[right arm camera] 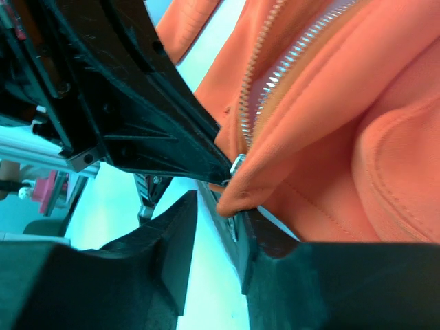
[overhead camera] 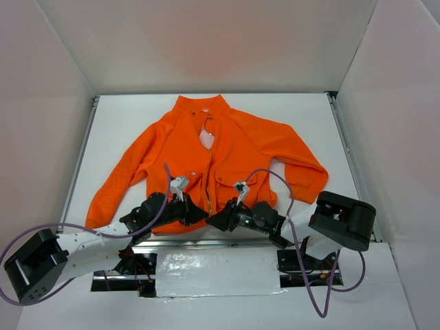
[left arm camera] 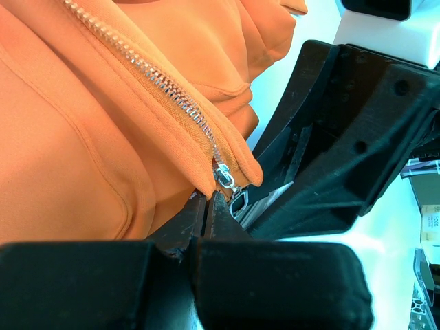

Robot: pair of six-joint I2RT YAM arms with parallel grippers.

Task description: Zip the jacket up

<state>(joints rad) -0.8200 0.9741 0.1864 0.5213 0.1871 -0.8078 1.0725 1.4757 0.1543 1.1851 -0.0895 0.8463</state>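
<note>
White walls closed in a white bench (overhead camera: pixel 117 130). On it, stretching away beyond both sets of fingers, lay the bright orange fleece jacket (overhead camera: pixel 240 148), its hem at the fingertips. The step in hand looked like starting the zip. One side should pin the hem taut while the other draws straight up the teeth, without bunching. The left fingers (left arm camera: pixel 223 218) were pressed together at the hem's edge, and I could not tell if cloth was nipped. The right fingers (right arm camera: pixel 172 240) stood parted, with the orange hem corner (right arm camera: pixel 237 196) between them, touching one. The small silver zipper slider (left arm camera: pixel 224 176) sat just above the left fingertips.
</note>
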